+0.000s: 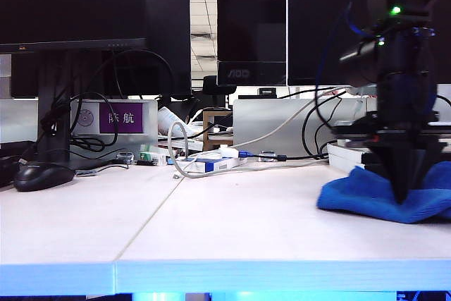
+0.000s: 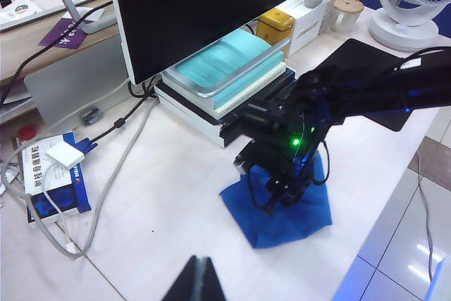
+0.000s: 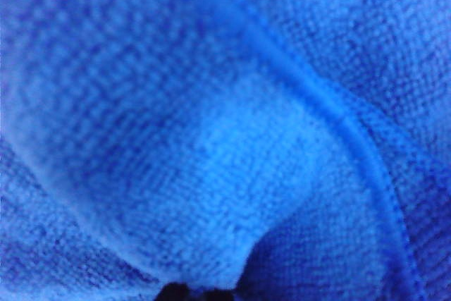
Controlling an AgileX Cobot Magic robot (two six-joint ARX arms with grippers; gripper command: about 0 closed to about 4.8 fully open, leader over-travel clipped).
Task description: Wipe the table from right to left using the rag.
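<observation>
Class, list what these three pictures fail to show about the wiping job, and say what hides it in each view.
- Right wrist view: the rag fills the frame, blurred; the table is hidden.
- Exterior view: the right gripper covers the rag's middle; the picture's edge cuts the rag off.
- Left wrist view: the left gripper shows only its dark tips at the edge.

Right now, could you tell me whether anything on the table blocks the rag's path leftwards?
Nothing visible does. The right gripper presses its shut fingers into the rag at the right. The table lies bare leftwards; the mouse and cables sit further back.
</observation>
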